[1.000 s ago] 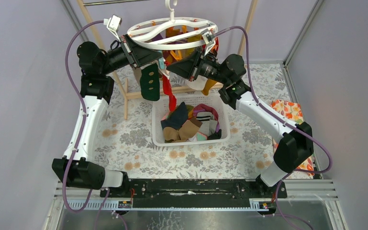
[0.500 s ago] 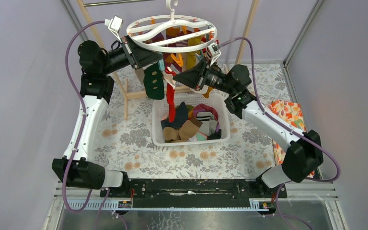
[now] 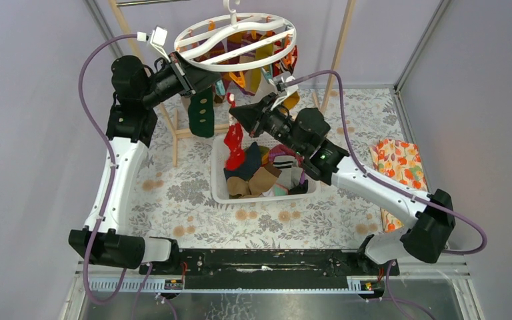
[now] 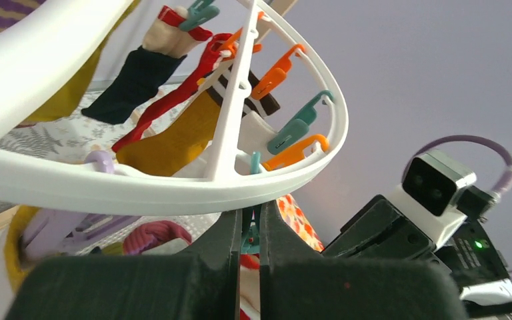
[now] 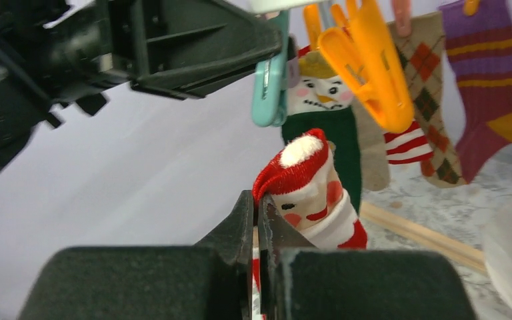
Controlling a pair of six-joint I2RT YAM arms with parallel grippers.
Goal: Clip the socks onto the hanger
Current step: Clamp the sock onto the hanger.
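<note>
The white ring hanger (image 3: 237, 40) hangs at the back with several socks clipped to it. My left gripper (image 3: 219, 83) sits just under its near rim (image 4: 173, 190), shut on the top of a teal clip (image 4: 251, 233). My right gripper (image 3: 235, 115) is shut on the cuff of a red Santa-patterned sock (image 3: 235, 150), which dangles over the basket. In the right wrist view this sock (image 5: 307, 180) sits in the gripper (image 5: 259, 203), just below that teal clip (image 5: 269, 87) and the left fingers (image 5: 240, 43). A dark green dotted sock (image 3: 202, 113) hangs at the left.
A white slotted basket (image 3: 219, 180) holding several loose socks stands mid-table. An orange floral cloth (image 3: 400, 160) lies at the right. The wooden rack (image 3: 173, 130) stands behind the left arm. An orange clip (image 5: 367, 67) and more clipped socks (image 5: 487, 87) hang right of the teal clip.
My right gripper has moved down with the Santa sock, under the left gripper's clip. The hanger has tilted a little; the left arm shifted slightly with it.
</note>
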